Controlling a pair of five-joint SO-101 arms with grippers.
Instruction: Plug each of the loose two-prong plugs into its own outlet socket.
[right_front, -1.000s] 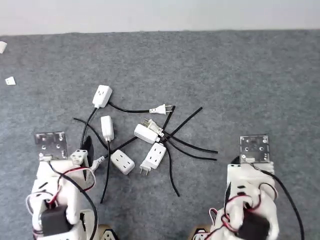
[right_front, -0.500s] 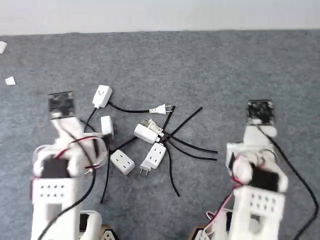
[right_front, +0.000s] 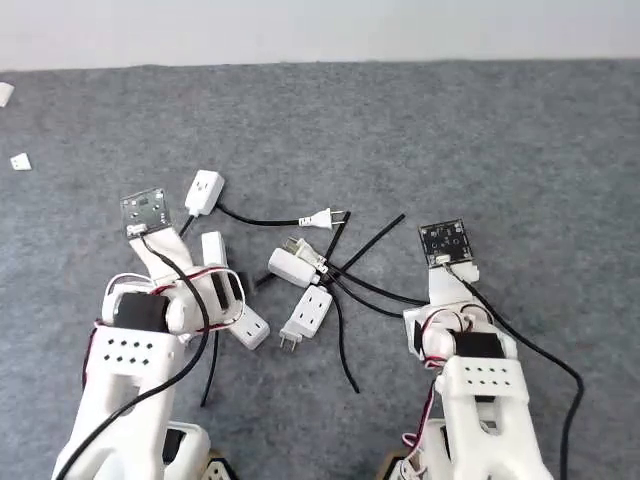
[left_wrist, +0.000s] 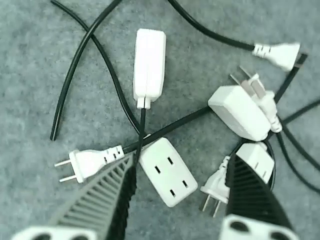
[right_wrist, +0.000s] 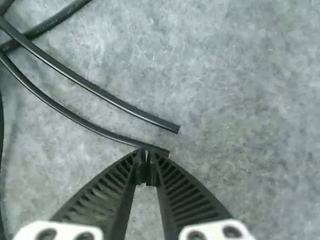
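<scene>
grey carpet (right_front: 520, 140) carries a tangle of black cords (left_wrist: 93, 33) near its middle, a little toward the left edge. your left gripper (left_wrist: 183, 162) hangs spread wide over a white outlet (left_wrist: 167, 172), with a loose plug (left_wrist: 89, 164) just outside one finger and a second plug (left_wrist: 214, 189) just inside the other. your right gripper (right_wrist: 146, 156) is clenched on nothing, tips just beside a cord end (right_wrist: 159, 149).

Light's coming in soft and even from overhead, washing the grey carpet (right_front: 500, 150) flat. The cables (right_wrist: 150, 118) are throwing only thin, faint shadows right alongside. The outlet blocks (left_wrist: 167, 171) are reading very bright. My right gripper (right_wrist: 146, 161) is showing dark against the carpet.
</scene>
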